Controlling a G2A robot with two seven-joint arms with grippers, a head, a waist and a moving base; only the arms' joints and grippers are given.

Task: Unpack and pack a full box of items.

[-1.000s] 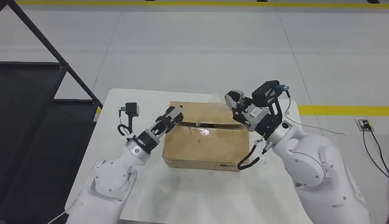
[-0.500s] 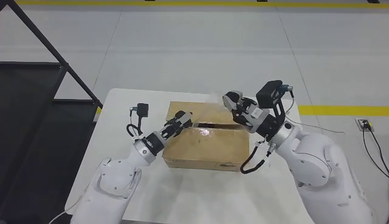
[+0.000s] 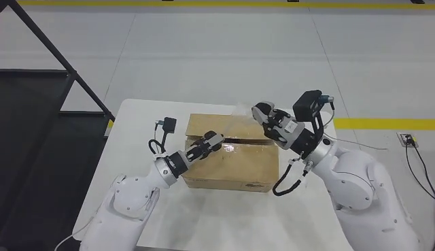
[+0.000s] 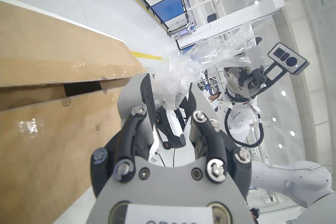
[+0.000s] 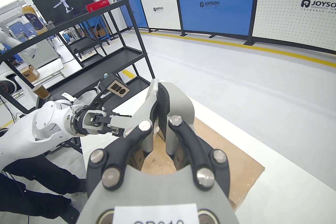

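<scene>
A brown cardboard box (image 3: 231, 157) stands mid-table, its top flaps down with a dark gap (image 4: 82, 87) along the seam. My left gripper (image 3: 213, 139) hovers open over the box top near the seam; its fingers (image 4: 147, 93) hold nothing. My right gripper (image 3: 258, 109) is above the box's far right corner, fingers pressed together (image 5: 159, 96). A crumpled piece of clear plastic film (image 4: 223, 51) hangs from it. The left gripper (image 5: 119, 125) also appears open in the right wrist view.
The box sits on a white table (image 3: 136, 125) with free room at its front and sides. A black shelf rack (image 3: 41, 115) stands left of the table, with a paper cup (image 5: 40, 92) on it.
My left gripper has moved from the box's left edge rightward onto the box top. The right gripper has barely shifted and still holds the film.
</scene>
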